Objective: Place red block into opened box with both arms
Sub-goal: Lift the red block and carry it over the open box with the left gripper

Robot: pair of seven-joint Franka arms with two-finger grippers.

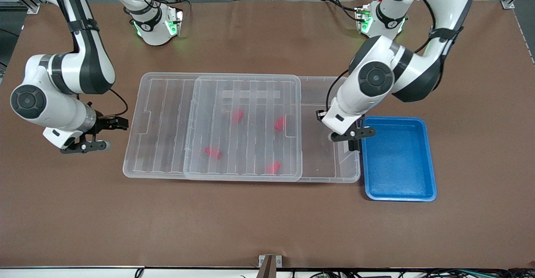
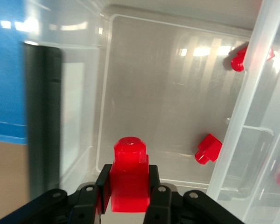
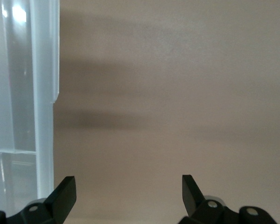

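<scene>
The clear box (image 1: 330, 161) lies mid-table. Its ribbed lid (image 1: 159, 123) is slid toward the right arm's end, so the box's end by the left arm is uncovered. Several red blocks lie inside under the lid, such as one red block (image 1: 237, 116) and another (image 1: 213, 152). My left gripper (image 1: 353, 140) hangs over the uncovered end, shut on a red block (image 2: 129, 172) that stands upright between its fingers (image 2: 155, 186). Two more red blocks (image 2: 207, 148) show on the box floor below it. My right gripper (image 1: 110, 133) is open and holds nothing, beside the lid's outer end (image 3: 42, 93).
A blue tray (image 1: 430, 161) sits right against the box's uncovered end, toward the left arm's end of the table, with nothing in it. A dark upright strip (image 2: 44, 121) stands at that box wall. Brown tabletop (image 1: 267, 228) surrounds everything.
</scene>
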